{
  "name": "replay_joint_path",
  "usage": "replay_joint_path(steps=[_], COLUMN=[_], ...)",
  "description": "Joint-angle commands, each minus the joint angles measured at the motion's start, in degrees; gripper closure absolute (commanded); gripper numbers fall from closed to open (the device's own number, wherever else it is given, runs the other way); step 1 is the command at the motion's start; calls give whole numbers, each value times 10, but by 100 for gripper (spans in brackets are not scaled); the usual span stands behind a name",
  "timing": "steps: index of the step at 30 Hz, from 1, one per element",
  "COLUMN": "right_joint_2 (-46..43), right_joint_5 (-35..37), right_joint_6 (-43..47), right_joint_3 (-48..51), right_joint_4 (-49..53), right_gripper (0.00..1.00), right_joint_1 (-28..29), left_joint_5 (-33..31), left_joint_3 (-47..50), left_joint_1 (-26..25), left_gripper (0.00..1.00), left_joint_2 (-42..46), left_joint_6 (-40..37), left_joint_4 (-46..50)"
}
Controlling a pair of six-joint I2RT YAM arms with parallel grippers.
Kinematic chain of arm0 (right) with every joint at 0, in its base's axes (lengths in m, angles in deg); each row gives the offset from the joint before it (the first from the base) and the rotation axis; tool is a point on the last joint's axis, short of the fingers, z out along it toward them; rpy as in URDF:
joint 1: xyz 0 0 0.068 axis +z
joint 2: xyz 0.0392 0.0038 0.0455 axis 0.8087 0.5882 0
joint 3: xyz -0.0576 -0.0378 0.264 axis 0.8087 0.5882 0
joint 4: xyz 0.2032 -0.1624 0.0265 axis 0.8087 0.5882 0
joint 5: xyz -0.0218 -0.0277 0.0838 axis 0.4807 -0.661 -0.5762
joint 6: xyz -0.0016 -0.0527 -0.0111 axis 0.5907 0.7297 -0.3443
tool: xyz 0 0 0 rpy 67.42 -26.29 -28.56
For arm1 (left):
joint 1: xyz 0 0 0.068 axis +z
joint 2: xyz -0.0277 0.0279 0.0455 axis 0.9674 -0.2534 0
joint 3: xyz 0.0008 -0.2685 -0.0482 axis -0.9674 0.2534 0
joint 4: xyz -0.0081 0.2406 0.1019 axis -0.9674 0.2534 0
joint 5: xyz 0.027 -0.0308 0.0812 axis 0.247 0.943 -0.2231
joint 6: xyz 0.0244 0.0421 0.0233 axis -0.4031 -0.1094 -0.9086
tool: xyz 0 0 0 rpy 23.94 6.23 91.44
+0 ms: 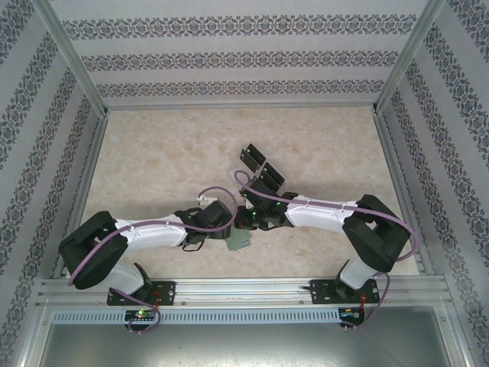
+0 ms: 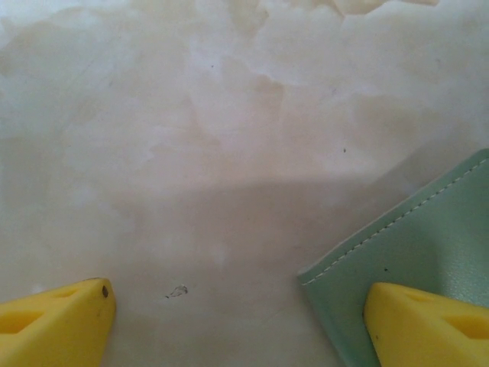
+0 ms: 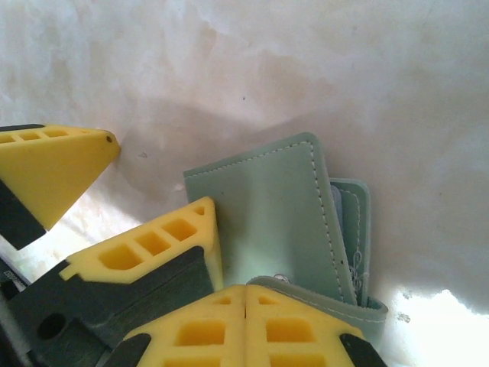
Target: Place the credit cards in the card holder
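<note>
The right pincer was clamped on an edge flap of the card holder, near-centre on the surface. The left pincer stood open astride its corner. Credit cards lay just beyond.

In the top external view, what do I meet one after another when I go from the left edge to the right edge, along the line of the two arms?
left arm → left gripper → card holder → right arm
</note>
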Motion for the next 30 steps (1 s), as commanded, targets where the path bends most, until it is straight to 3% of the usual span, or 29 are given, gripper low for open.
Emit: replay_joint_path(steps=[1,30], right_joint_2=[17,71], right_joint_5=[-4,27], right_joint_6=[2,-17], right_joint_3=[-17,43], right_joint_4=[-10,-14], right_gripper=[100,100], right_joint_1=[6,7], left_joint_5=[11,10], left_joint_3=[12,10], left_joint_1=[-11,-12], left_gripper=[13,14], left_joint_2=[-16,-11], left_joint_6=[-4,-5], left_joint_4=[-5,-1])
